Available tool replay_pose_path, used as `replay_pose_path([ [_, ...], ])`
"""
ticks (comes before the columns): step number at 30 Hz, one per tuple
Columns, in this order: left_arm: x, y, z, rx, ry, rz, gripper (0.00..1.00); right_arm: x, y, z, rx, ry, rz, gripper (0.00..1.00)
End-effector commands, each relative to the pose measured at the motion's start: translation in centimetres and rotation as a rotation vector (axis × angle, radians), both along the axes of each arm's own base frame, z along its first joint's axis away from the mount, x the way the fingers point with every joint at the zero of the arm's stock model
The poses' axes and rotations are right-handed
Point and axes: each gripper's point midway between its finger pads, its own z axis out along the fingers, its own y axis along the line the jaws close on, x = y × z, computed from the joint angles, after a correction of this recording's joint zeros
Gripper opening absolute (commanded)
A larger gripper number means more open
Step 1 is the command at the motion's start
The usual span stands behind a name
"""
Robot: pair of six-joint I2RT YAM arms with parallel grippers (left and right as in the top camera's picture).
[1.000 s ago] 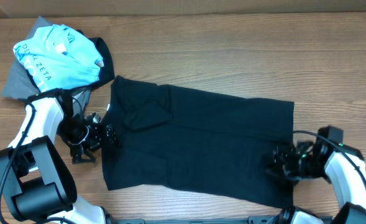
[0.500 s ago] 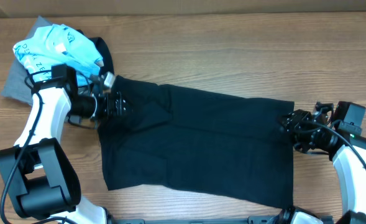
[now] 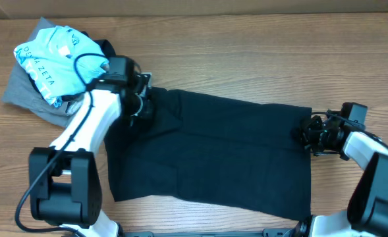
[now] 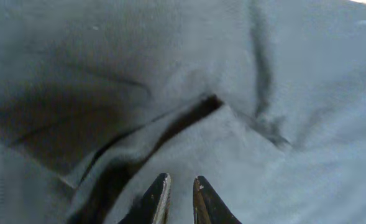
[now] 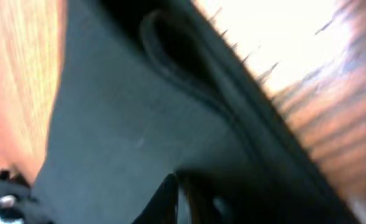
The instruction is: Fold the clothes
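The clothes' large black T-shirt (image 3: 213, 151) lies spread across the table's middle. My left gripper (image 3: 143, 105) sits at its upper left corner. In the left wrist view its fingertips (image 4: 181, 179) stand a sliver apart, above the creased fabric (image 4: 282, 74). At the shirt's right edge, just below the upper right corner, is my right gripper (image 3: 307, 133). In the right wrist view that gripper (image 5: 178, 177) is shut on the dark fabric (image 5: 120, 124), whose hem rises off the wood. A light blue lettered tee (image 3: 55, 59) lies bunched on a grey garment (image 3: 22, 92) at the far left.
The wooden table (image 3: 246, 52) shows bare along the back and on the right beyond the shirt. A dark cloth (image 3: 111, 56) pokes out beside the blue tee. Both arm bases stand at the front corners.
My left gripper moved up from the shirt's left edge to its upper left corner and closed. My right gripper moved from the lower right to the right edge's upper part and closed.
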Motion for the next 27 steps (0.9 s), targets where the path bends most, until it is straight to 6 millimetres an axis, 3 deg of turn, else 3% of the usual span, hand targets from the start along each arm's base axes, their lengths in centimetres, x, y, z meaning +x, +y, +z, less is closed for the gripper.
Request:
replay_pose_path([
  [1, 0.8, 2.3, -3.4, 0.148, 0.049, 0.118, 0.16, 0.3, -1.9, -2.6, -0.048, 0.094, -0.133, 0.04],
  [3, 1.5, 2.3, -6.1, 0.135, 0.075, 0.144, 0.13, 0.6, -2.8, -4.1, -0.064, 0.122, -0.204, 0.04],
  [6, 2.3, 1.9, -8.5, 0.108, 0.089, 0.190, 0.13, 1.6, -4.1, -5.1, -0.080, 0.119, -0.302, 0.04],
  [9, 3.0, 1.2, -9.5, 0.071, 0.081, 0.212, 0.15, 2.8, -4.8, -5.6, -0.065, 0.104, -0.405, 0.04],
  [11, 3.8, 1.1, -9.4, 0.062, 0.049, 0.212, 0.17, 4.7, -4.9, -5.2, -0.057, 0.018, -0.402, 0.04],
  [18, 8.5, -0.6, -5.9, -0.028, -0.093, 0.196, 0.29, 9.7, -5.0, -1.7, -0.062, -0.199, -0.322, 0.05],
  [19, 9.0, -0.8, -5.2, -0.037, -0.102, 0.193, 0.30, 10.5, -4.5, -0.9, -0.047, -0.236, -0.270, 0.11],
  [24, 10.4, -0.4, 0.0, 0.017, -0.110, 0.118, 0.36, 12.7, -1.9, 5.7, 0.036, -0.407, -0.021, 0.31],
  [27, 9.9, 1.3, 3.5, 0.118, -0.082, 0.138, 0.52, 12.4, -1.5, 9.4, 0.006, -0.439, 0.050, 0.35],
])
